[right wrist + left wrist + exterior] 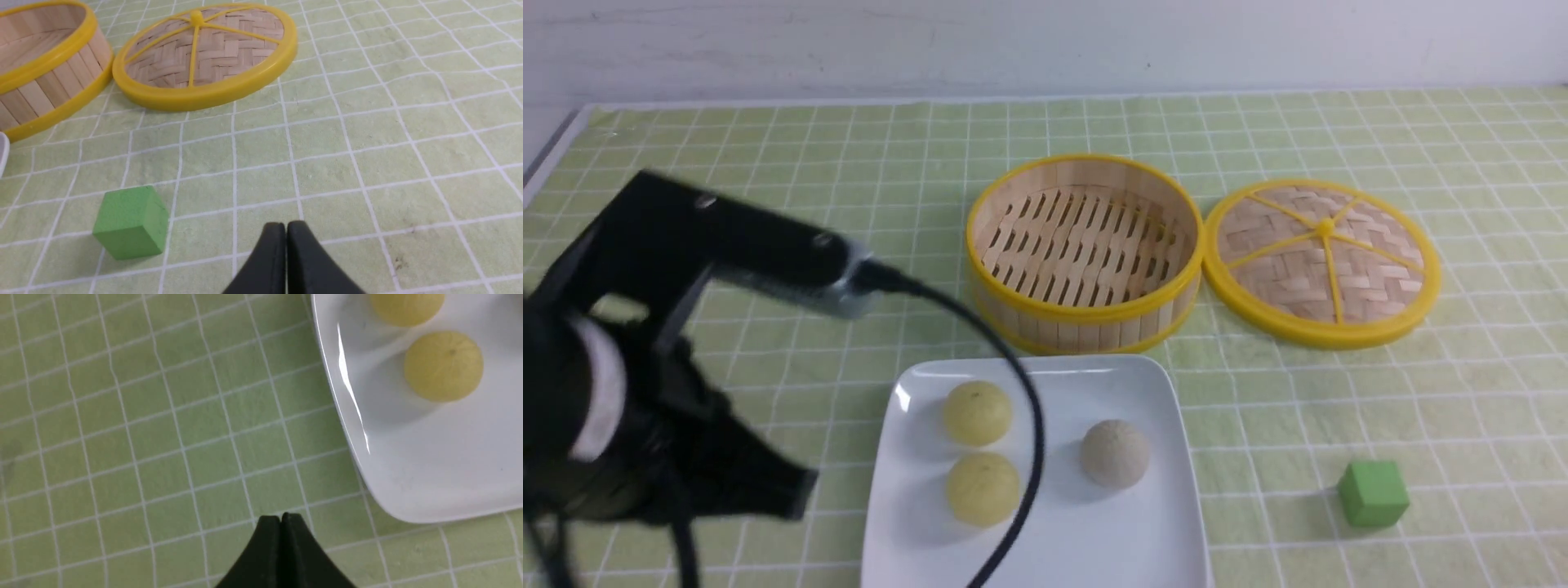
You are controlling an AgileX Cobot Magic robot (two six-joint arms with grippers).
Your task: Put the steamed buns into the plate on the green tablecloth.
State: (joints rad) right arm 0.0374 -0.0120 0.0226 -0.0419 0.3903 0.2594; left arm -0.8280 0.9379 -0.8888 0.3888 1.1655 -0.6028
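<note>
Left hand (281,517) is seen pressed together and empty over the green tablecloth (163,437), with the plate (429,477) just beside it and all three steamed buns (977,412) resting on that plate. Right hand (286,226) is likewise seen closed on nothing, a green cube (131,221) lying near it. Judged complete, the task now calls only for a clear withdrawal, the trailing cable being kept off the buns.
</note>
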